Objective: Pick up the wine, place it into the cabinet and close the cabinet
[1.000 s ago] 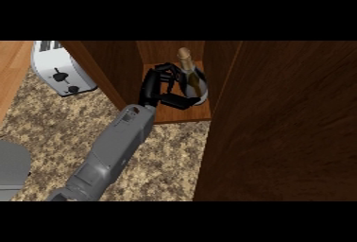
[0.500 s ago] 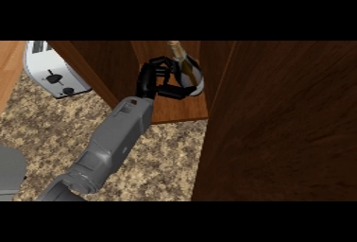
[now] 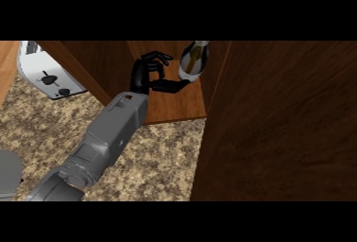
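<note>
The wine bottle (image 3: 191,66) stands on the cabinet shelf (image 3: 174,106), close to the cabinet's right side, its neck pointing toward the top of the view. My left hand (image 3: 148,75) is inside the cabinet just left of the bottle, on a grey forearm (image 3: 111,137) that comes in from the lower left. The fingers (image 3: 157,58) are loosely bent and clear of the bottle. Only the thumb (image 3: 171,86) stretches right to the bottle's base. My right hand does not show.
The open cabinet door (image 3: 279,127) fills the right side as a tall dark wood panel. A white toaster (image 3: 43,75) sits on the speckled counter (image 3: 164,160) at upper left. A grey shape (image 3: 8,176) lies at the lower left edge.
The hand was wrapped round the bottle. It has since carried it deeper into the cabinet and let go, and the fingers have come away to the left.
</note>
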